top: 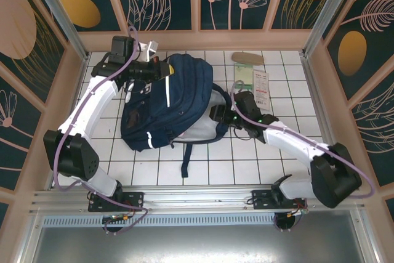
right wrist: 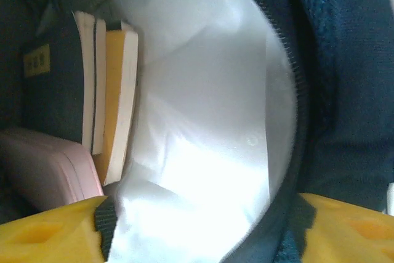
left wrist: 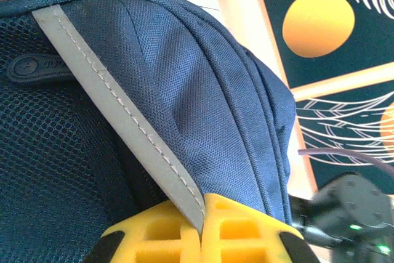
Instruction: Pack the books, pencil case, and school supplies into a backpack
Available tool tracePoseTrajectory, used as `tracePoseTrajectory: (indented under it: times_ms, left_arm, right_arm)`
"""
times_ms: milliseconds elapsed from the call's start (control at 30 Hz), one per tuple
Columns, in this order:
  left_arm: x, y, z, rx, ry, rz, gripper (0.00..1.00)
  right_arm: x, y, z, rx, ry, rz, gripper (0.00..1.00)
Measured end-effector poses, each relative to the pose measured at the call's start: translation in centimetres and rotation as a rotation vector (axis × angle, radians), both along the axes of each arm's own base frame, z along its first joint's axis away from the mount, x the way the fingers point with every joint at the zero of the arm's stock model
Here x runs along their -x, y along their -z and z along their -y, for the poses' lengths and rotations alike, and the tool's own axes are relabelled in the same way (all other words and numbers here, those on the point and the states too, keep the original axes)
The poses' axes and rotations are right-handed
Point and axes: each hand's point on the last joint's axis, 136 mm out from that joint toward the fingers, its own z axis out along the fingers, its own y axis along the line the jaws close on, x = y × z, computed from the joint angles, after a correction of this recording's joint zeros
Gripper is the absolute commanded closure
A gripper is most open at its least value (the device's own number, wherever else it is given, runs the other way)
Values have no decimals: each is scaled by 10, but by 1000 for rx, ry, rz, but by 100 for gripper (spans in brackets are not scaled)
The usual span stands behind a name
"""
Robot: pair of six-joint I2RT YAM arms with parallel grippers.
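Nearby, the green pack [top: 245, 77] and tan piece [top: 247, 58] lie beside the backpack [top: 166, 100].

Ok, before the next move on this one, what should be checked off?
1. Left gripper shut on the backpack at its reflective stripe: ok.
2. Backpack mouth open, white lining exposed: ok.
3. Books and pink pencil case inside: ok; book count, cannot tell.
4. Right gripper open, holding nothing: ok.
5. Tan oval piece and green pack packed: not ok, both lie on the table.
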Motion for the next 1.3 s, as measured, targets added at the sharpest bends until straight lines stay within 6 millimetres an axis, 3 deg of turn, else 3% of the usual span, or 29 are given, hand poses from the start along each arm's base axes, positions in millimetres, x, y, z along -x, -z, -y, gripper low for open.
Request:
tracePoseTrajectory:
  times_ms: [133, 233, 333, 433, 600, 667, 800, 1067, 1200, 1300]
  left_arm:
    - [6, 16, -6, 15, -23, 5, 100]
    - [8, 19, -8, 33, -34, 21, 100]
    - [9, 18, -8, 51, -42, 40, 100]
    - [12, 20, -9, 73, -51, 54, 100]
    - [19, 21, -10, 107, -61, 72, 100]
    - [19, 22, -10, 114, -64, 76, 100]
    - [19, 25, -9, 134, -68, 73, 100]
    - [19, 23, -6, 172, -67, 59, 100]
    - [20, 24, -6, 179, -68, 52, 100]
    - [19, 24, -6, 182, -69, 50, 100]
  right_arm:
    - [-22, -47, 33, 9, 133, 113, 15]
    - [-49, -67, 80, 12, 305, 164, 12]
    - [-76, -59, 125, 74, 461, 152, 10]
    - [-104, -36, 146, 211, 528, 98, 9]
    - [-155, 0, 154, 499, 486, 24, 12]
    - [-163, 14, 155, 587, 443, -4, 16]
    - [-165, 37, 156, 752, 355, -77, 20]
    - [-165, 76, 140, 987, 217, -174, 21]
    - [-156, 97, 144, 1102, 182, -228, 26]
    - [-155, 100, 150, 1151, 187, -238, 28]
